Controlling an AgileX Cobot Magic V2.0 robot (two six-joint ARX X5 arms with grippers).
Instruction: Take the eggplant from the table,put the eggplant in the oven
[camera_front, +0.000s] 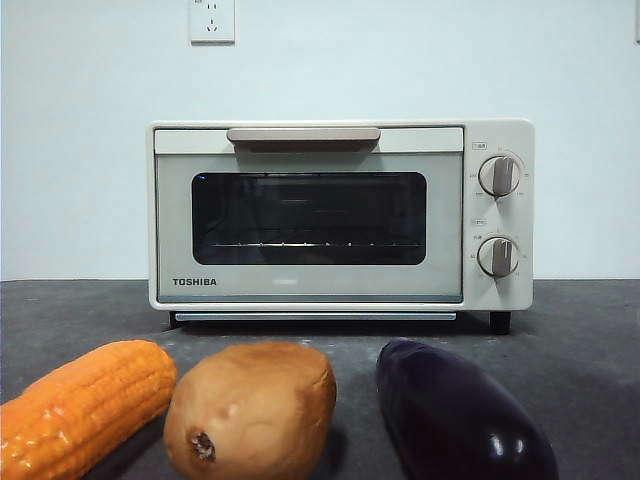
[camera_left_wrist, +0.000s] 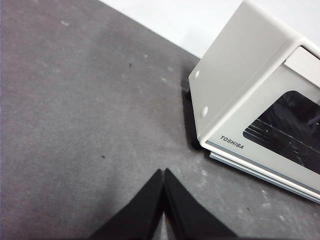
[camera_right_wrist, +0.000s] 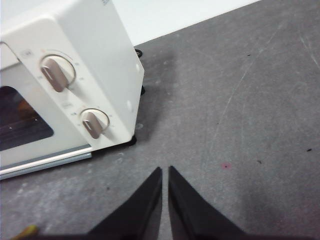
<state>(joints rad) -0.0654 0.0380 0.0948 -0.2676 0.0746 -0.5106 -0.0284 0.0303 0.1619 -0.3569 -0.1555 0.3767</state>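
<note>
The left end effector hangs over bare bench, jaws together, gripping nothing. The right end effector likewise has its jaws nearly touching. The eggplant lies at the front view's lower right, beside the potato and corn. Behind them, the oven fills the frame's center, its door closed.

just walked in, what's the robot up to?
Nothing is being handled yet. The glossy dark purple eggplant lies on the dark grey table beside a brown potato and an orange corn cob, in front of the cream Toshiba toaster oven, whose door is shut. The left gripper and right gripper hover over bare table at either side of the oven, jaws shut, empty.
</note>
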